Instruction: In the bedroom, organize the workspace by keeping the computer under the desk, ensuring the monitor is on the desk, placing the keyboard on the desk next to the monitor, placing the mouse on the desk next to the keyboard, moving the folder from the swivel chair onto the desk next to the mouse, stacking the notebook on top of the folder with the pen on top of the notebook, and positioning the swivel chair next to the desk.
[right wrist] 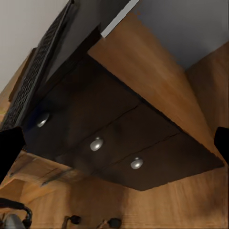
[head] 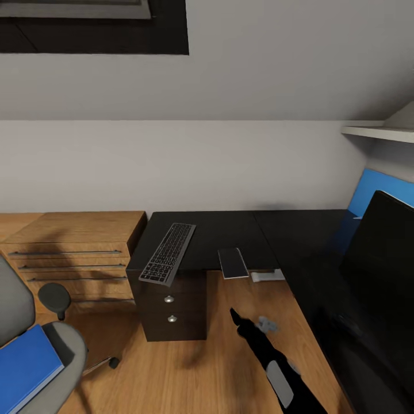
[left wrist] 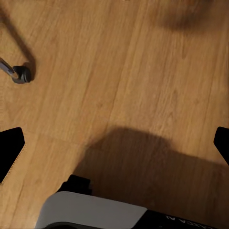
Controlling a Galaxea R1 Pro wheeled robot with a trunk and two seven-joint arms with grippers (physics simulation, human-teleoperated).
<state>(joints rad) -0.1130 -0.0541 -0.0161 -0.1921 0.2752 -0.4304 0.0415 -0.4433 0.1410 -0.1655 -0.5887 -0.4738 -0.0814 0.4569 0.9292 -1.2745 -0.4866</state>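
Folder [head: 26,365], bright blue, lay flat on the seat of the swivel chair [head: 57,368] at the lower left of your head view, well apart from the desk [head: 230,236]. I judged it light and stiff, a bit slick on the cover, so taking it by a free edge over the seat rim looked best. The keyboard [head: 168,253] sat at an angle on the surface's left end, its near corner hanging over the edge above the drawer unit [head: 172,310]. A small grey notebook [head: 232,262] lay at the front edge too, thin, easy to pinch where it overhung. The monitor [head: 382,253] stood on the right wing. Your right arm reached forward over the floor below the surface; I could not tell there how its gripper [head: 234,315] stood.

Left wrist view: you had plain wooden floor [left wrist: 133,81] below, one chair caster [left wrist: 21,74] off to the side, and the two fingertips [left wrist: 9,150] showed at opposite edges of the picture, spread wide, with nothing between them.

Right wrist view: you looked at the drawer unit [right wrist: 114,143] and its round knobs, the keyboard [right wrist: 36,71] edge above it. Fingertips [right wrist: 7,148] again sat at opposite edges, spread wide, holding nothing.
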